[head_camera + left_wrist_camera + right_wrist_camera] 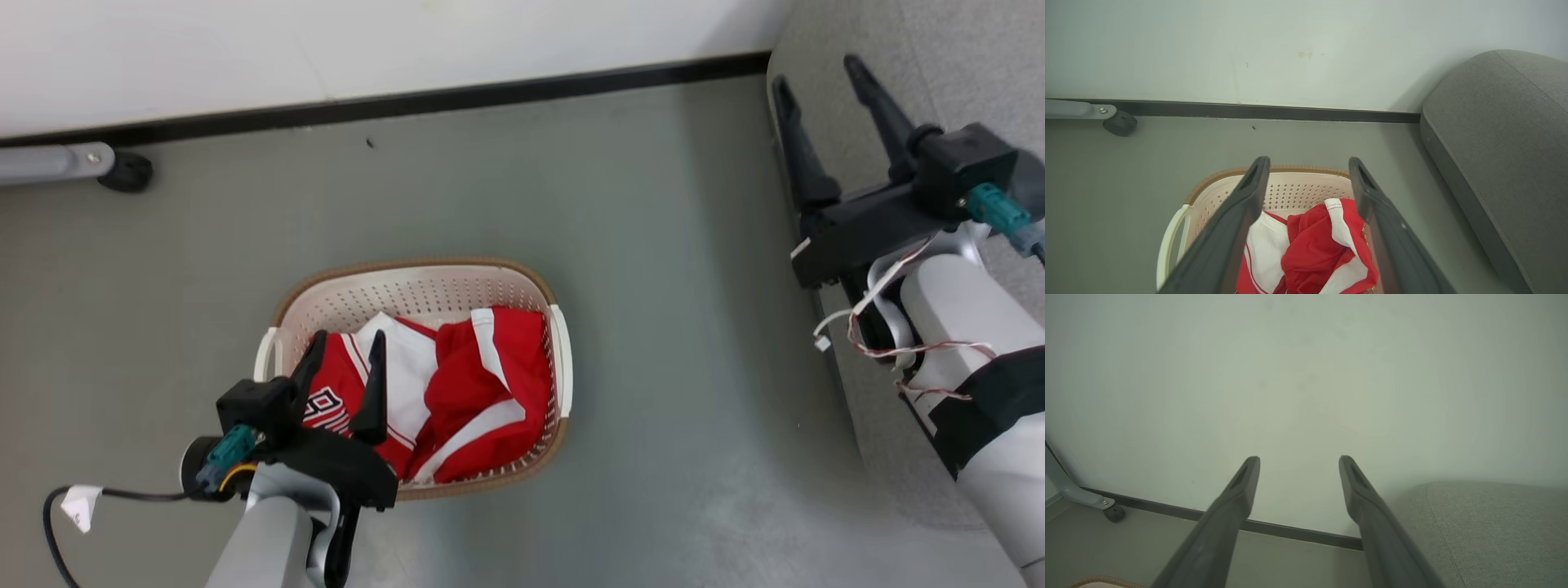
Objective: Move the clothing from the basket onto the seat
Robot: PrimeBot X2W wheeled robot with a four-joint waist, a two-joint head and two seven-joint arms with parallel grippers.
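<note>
Red and white clothing (pixel 465 392) (pixel 1314 249) lies crumpled in the cream basket (pixel 424 282) (pixel 1216 192) on the grey floor. My left gripper (pixel 347 339) (pixel 1308 163) hovers open above the basket's near left side, its fingers over the garment with black-white lettering, nothing between them. The grey seat (pixel 922 57) (pixel 1502 134) (pixel 1490 531) runs along the right. My right gripper (pixel 816 69) (pixel 1298 461) stands open and empty at the seat's left edge, pointing toward the wall.
A white wall with a dark baseboard (pixel 408 102) closes off the far side. A metal leg with a black caster (pixel 126 171) (pixel 1120 122) (pixel 1114 513) sits at the far left. Bare floor (pixel 678 310) separates basket and seat.
</note>
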